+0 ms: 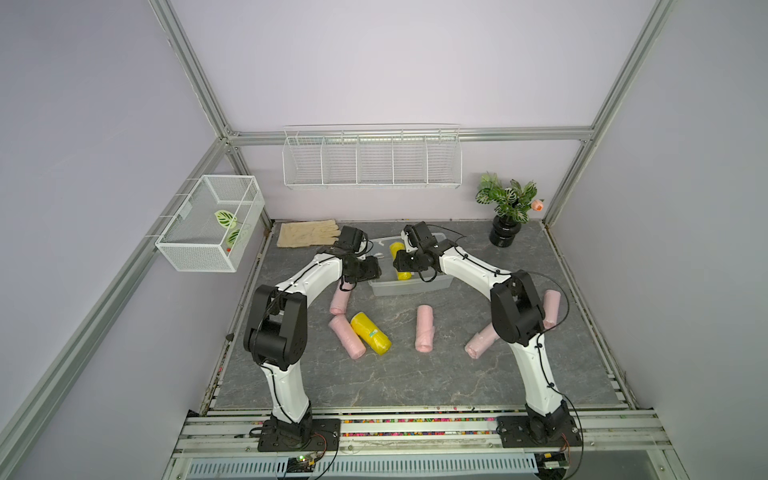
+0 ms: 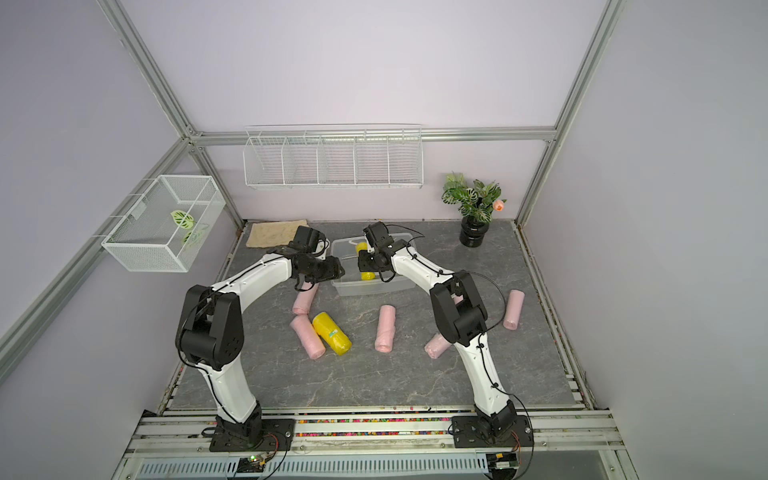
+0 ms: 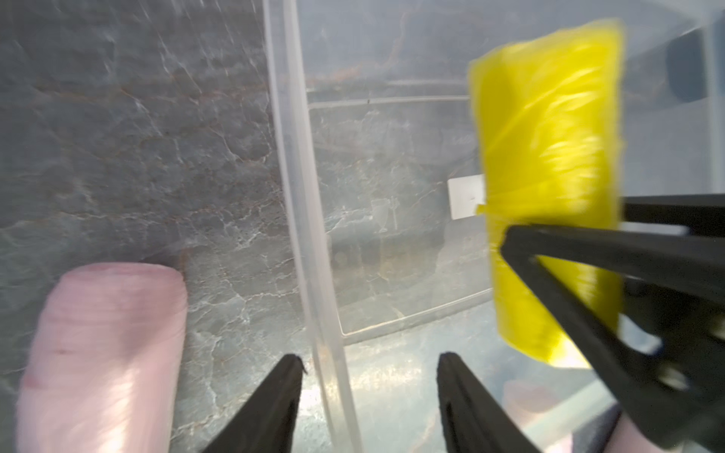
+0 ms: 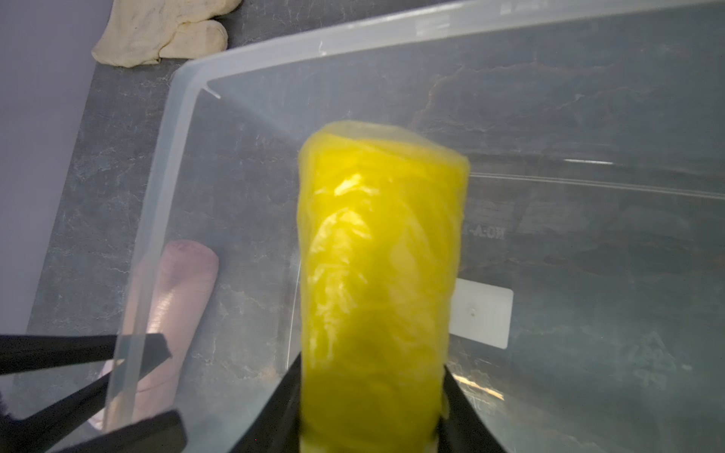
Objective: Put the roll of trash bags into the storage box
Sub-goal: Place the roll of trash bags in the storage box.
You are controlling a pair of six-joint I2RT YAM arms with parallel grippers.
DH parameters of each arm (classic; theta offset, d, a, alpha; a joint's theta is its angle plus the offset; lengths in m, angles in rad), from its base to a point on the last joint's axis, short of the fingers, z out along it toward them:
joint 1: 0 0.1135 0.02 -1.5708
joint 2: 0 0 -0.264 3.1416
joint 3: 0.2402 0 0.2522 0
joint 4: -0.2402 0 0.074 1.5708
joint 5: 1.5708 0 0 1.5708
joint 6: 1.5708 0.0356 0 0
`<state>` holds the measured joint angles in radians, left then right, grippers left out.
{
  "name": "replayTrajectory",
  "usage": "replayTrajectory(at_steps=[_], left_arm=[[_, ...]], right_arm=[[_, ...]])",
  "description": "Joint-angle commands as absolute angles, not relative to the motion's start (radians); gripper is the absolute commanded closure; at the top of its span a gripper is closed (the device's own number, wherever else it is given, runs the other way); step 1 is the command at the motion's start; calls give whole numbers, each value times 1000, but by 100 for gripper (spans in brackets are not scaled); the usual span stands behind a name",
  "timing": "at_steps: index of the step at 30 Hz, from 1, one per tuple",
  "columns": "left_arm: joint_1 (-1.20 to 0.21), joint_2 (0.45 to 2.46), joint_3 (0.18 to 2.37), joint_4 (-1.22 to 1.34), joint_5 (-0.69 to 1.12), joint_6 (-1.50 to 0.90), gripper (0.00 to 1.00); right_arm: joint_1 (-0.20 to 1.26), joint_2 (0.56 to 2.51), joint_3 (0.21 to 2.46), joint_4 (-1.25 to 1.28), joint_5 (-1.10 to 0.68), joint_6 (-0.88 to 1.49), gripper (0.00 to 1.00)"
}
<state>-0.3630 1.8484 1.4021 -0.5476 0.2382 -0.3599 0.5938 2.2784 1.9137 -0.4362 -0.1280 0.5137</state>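
On the grey marbled tabletop [image 1: 415, 382], pink rolls [image 1: 424, 328] and a second yellow roll [image 1: 371, 333] lie nearest. Farther back, the right gripper [image 4: 370, 364] is clamped on a yellow roll of bags [image 4: 380, 243] inside the clear storage box [image 1: 411, 287]. The left gripper [image 3: 370, 368] has its jaws apart astride the box rim. A glove [image 1: 307, 234], plant [image 1: 507, 199] and wire rack [image 1: 372, 162] line the lilac wall. The right arm [image 1: 517, 311] covers part of one pink roll [image 1: 478, 345].

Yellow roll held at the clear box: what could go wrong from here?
1. The left jaws stand open astride the rim of the storage box; a sideways move could drag or tip it.
2. The right jaws, shut on the yellow roll, sit close beside the left jaws; the arms could collide.
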Motion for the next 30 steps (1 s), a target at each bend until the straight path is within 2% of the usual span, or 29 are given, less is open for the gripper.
replayTrajectory(at_steps=[1,12,24,30], left_arm=[[-366,1789,1420,-540,212,-370,38],[-280,1640,1341,-474,181,-428,35],[-278,1671,1299,-459,180,-434,35],[-279,1669,1282,-451,174,-439,35]], right_arm=[[613,2300,1961,-414,-137,550,59],[657,2404,2052,-445,-147,611,59],[673,2494,2133,-476,-192,657,59],[678,2490,2125,-479,-220,640,55]])
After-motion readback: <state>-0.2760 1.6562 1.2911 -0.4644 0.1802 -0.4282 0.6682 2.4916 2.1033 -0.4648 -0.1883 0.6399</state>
